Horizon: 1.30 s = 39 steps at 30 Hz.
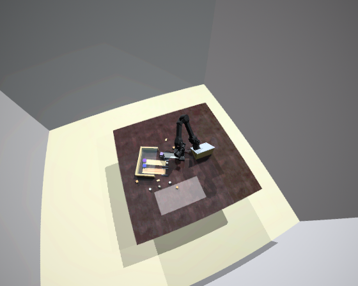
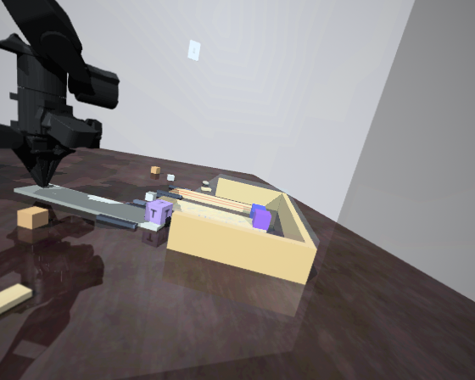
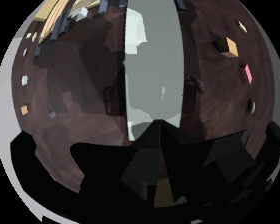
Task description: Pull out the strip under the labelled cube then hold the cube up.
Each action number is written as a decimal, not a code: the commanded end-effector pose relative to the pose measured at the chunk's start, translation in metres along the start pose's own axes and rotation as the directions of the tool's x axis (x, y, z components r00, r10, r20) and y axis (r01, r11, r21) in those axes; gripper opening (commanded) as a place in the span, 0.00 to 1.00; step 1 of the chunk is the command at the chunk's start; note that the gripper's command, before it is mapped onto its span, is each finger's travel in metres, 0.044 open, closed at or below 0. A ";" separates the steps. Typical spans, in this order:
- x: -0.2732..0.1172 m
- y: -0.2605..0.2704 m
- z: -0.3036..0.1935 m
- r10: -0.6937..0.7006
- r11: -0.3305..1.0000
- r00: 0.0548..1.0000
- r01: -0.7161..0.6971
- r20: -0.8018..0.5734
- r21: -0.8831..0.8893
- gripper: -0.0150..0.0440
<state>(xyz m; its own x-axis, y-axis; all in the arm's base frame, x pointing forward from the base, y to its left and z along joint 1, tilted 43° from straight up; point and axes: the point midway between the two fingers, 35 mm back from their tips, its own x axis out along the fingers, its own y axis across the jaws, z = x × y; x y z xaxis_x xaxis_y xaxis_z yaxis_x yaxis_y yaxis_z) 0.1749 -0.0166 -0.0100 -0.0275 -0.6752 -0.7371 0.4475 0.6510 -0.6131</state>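
The labelled cube (image 1: 162, 154) (image 2: 159, 212), light purple with a letter T, rests on the box-side end of the pale grey strip (image 1: 170, 156) (image 2: 80, 200) (image 3: 156, 75). That strip lies outside the open box (image 1: 138, 164) (image 2: 239, 250), with the cube just beside the box's open side. My gripper (image 2: 45, 186) (image 3: 158, 123) is shut and empty, pointing down with its tips at the strip's other end. Whether they touch it is hard to tell. A cream strip (image 1: 156, 163) (image 2: 205, 213) and a striped strip (image 1: 154, 171) (image 2: 214, 199) lie partly in the box.
A violet cube (image 1: 144, 160) (image 2: 261, 220) and a blue cube (image 1: 144, 165) stand in the box. Dark guide rails (image 2: 117, 221) flank the strips. An orange cube (image 2: 32, 217) (image 3: 232, 47) lies beside the grey strip. A large yellow-sided block (image 1: 203, 154) stands near the arm.
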 end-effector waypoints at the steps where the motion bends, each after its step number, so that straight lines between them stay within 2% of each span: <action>1: -0.032 0.005 0.005 0.007 1.000 1.000 -0.007 -0.004 0.007 0.25; 5: -0.034 0.004 0.005 0.006 1.000 1.000 -0.006 -0.006 0.006 0.25; 10: -0.032 0.002 0.028 0.006 0.985 1.000 -0.005 -0.005 0.174 0.48; 22: -0.037 -0.001 0.071 0.005 0.984 1.000 -0.005 -0.003 0.180 1.00; 39: -0.045 -0.004 0.133 0.005 0.983 1.000 -0.005 0.000 0.182 1.00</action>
<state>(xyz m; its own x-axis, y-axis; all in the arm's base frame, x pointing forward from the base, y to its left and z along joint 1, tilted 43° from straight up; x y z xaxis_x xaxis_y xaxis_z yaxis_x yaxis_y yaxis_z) 0.2834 -0.0309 0.0595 -0.0244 -0.6694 -0.7425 0.6048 0.5815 -0.5441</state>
